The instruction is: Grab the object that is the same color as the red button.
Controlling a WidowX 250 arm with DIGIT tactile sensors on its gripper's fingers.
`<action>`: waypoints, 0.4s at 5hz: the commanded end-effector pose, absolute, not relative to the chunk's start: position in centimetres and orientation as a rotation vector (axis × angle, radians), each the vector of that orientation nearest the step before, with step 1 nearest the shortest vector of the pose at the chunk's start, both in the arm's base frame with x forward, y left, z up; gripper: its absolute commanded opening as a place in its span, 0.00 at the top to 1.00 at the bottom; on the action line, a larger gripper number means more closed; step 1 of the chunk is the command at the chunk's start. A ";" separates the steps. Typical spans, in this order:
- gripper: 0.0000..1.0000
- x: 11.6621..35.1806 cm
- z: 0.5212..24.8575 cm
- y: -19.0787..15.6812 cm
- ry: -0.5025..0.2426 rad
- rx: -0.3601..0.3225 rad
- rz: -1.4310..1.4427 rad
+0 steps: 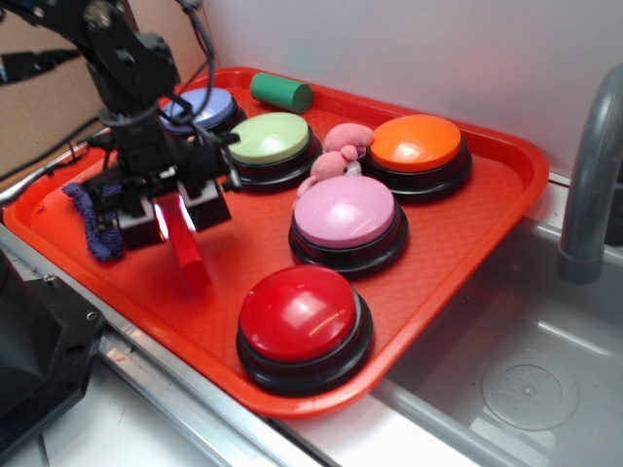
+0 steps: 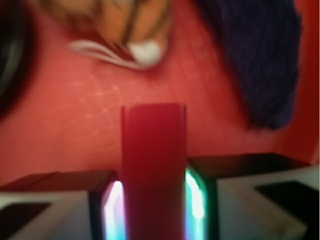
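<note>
My gripper (image 1: 175, 219) is shut on the small red rectangular block (image 1: 185, 248), which hangs from the jaws above the left part of the orange-red tray (image 1: 467, 224). In the wrist view the block (image 2: 153, 165) stands between the two glowing pads (image 2: 113, 210), pressed from both sides. The red button (image 1: 304, 321), a glossy dome on a black base, sits at the tray's front edge, to the right of the gripper.
Pink (image 1: 348, 219), orange (image 1: 417, 148), green (image 1: 271, 142) and blue (image 1: 200, 107) dome buttons stand on the tray. A green cylinder (image 1: 281, 91) lies at the back. A pink soft toy (image 1: 338, 156) and dark blue cloth (image 1: 94, 222) lie nearby. A sink (image 1: 526, 370) is right.
</note>
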State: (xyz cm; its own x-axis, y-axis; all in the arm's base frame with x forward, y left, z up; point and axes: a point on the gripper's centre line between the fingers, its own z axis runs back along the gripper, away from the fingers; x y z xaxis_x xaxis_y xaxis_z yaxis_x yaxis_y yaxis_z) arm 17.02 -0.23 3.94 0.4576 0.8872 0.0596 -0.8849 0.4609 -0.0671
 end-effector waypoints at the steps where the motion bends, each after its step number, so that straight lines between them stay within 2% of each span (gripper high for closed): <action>1: 1.00 18.4 10.6 0.2 -0.108 -0.070 0.668; 2: 1.00 18.7 13.0 0.4 -0.078 -0.101 0.456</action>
